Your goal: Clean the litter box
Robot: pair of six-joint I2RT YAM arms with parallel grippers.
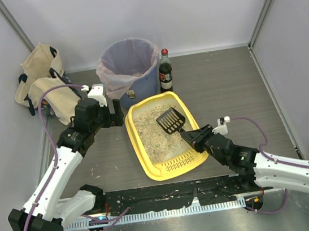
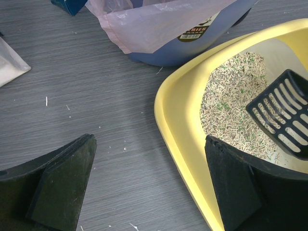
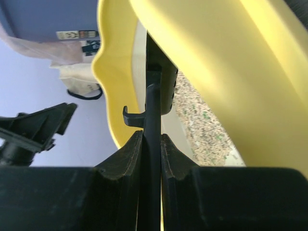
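The yellow litter box (image 1: pixel 175 164) lies in the middle of the table, with beige-grey granules (image 1: pixel 148 136) inside and a slotted grille at its near end. A black slotted scoop (image 1: pixel 170 120) hangs over the granules at the far right of the tray. My right gripper (image 1: pixel 194 136) is shut on the scoop's handle (image 3: pixel 153 106) just above the tray's right rim (image 3: pixel 216 57). My left gripper (image 1: pixel 117 113) stands open at the tray's far left corner. Its fingers hang just left of the yellow rim (image 2: pixel 178 120) without touching it, and the scoop (image 2: pixel 281 113) shows to its right.
A round blue bin (image 1: pixel 130 67) with a clear liner stands right behind the tray. A dark bottle (image 1: pixel 164 71) is to its right and a canvas tote bag (image 1: pixel 41 79) at the back left. Stray granules (image 1: pixel 107 167) dot the table left of the tray. Walls close in on both sides.
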